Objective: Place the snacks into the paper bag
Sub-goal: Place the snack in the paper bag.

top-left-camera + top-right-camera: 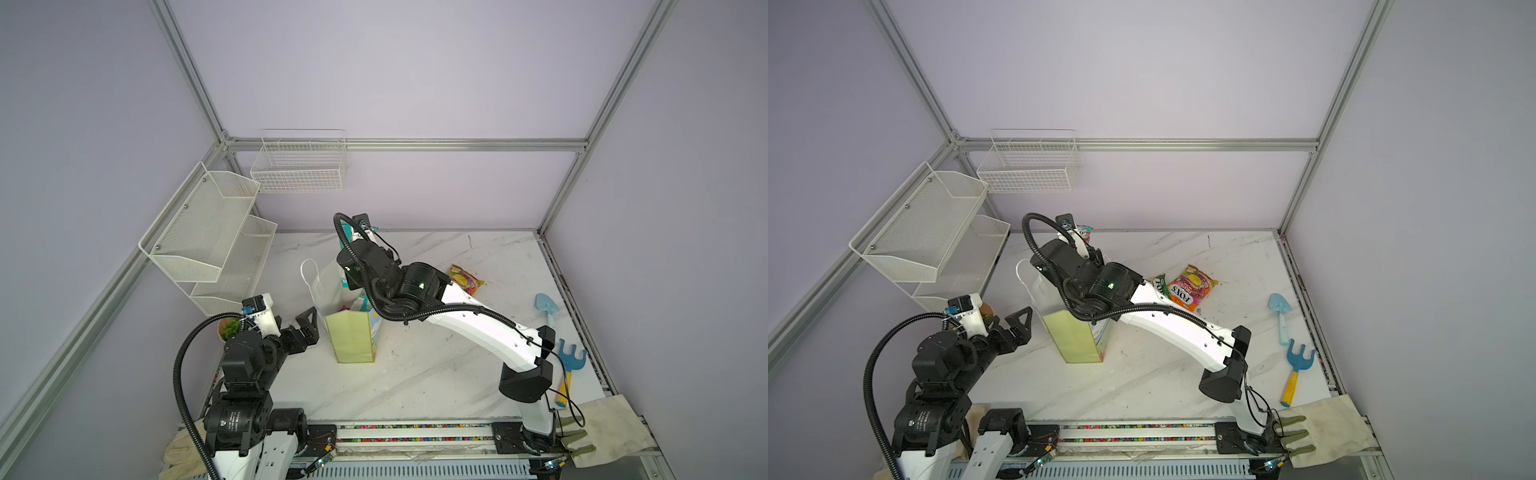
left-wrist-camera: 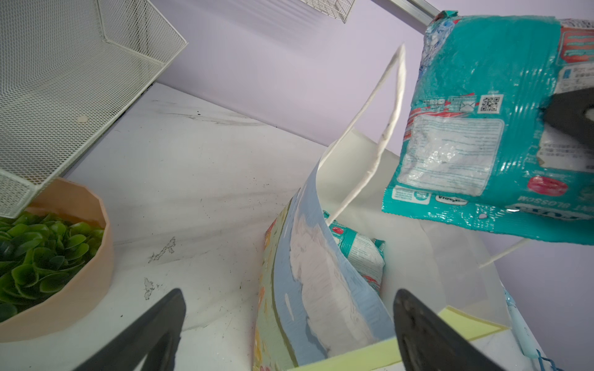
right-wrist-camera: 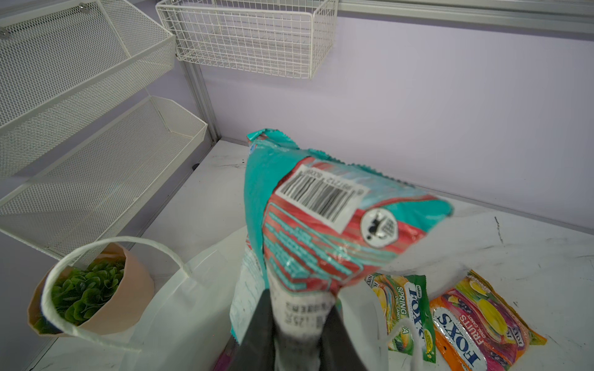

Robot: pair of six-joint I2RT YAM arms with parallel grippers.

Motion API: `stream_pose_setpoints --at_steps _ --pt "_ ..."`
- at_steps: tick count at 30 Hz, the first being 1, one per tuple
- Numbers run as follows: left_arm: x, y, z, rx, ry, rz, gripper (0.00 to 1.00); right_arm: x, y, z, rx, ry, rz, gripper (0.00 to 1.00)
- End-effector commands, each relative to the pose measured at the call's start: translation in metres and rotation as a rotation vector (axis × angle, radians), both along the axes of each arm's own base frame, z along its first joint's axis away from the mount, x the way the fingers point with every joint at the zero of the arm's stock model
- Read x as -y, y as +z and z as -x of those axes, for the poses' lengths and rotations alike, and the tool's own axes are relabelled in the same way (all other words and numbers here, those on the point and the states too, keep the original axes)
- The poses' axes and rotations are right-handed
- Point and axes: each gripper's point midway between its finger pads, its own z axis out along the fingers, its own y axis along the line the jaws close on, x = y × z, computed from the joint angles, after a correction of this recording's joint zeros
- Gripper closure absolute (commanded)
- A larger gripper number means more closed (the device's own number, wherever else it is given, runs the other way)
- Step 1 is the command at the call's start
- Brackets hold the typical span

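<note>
In both top views the paper bag (image 1: 350, 338) (image 1: 1076, 337) stands upright near the middle of the marble table (image 1: 436, 374) (image 1: 1163, 374), with its pale green side panel toward my base and its mouth open. My right arm covers most of that mouth and hides my right gripper. Only parts of a teal-white packet (image 1: 1086, 232) show beside the wrist. My left gripper (image 1: 309, 327) (image 1: 1020, 326) hangs just beside the bag, its fingers spread wide with nothing between them. The orange-pink packet (image 1: 467, 280) (image 1: 1192, 289) lies flat on the table to the right of the bag. The green-yellow packet (image 1: 1160, 284) lies just beside it, half under my arm.

From my left wrist, the teal-white packet (image 2: 482, 128) is glossy and wrinkled. Its back shows a pale label panel, a QR code and red stripes. It hangs above the bag's open mouth, with one black finger (image 2: 569, 110) of my right gripper pressed on it. A second teal-white packet (image 2: 361, 253) stands on end inside the bag, against the sky-print face.

From my right wrist, my right gripper (image 3: 297, 334) pinches the packet's middle between both fingers. It sticks out past them, barcode side up, with one crimped end farthest and toward the back wall. The bag's white inside (image 3: 180, 305) lies below. The green-yellow packet (image 3: 408, 311) and the orange-pink packet (image 3: 475, 327) lie flat, side by side.
</note>
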Motion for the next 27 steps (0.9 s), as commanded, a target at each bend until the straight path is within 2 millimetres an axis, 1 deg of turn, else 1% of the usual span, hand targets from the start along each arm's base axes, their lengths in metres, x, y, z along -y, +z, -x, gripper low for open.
stream_pose_setpoints --at_steps 1,14,27 --pt "0.001 -0.008 -0.004 0.002 -0.004 0.0 0.0 -0.002 0.006 0.001 0.016 -0.011 -0.023 1.0" --pt "0.001 -0.008 -0.004 0.001 -0.004 0.0 0.0 -0.006 -0.006 0.006 -0.006 -0.002 -0.008 1.0" --pt "0.0 -0.009 -0.004 0.0 -0.002 -0.001 0.0 0.005 -0.012 0.018 -0.017 -0.016 0.041 1.0"
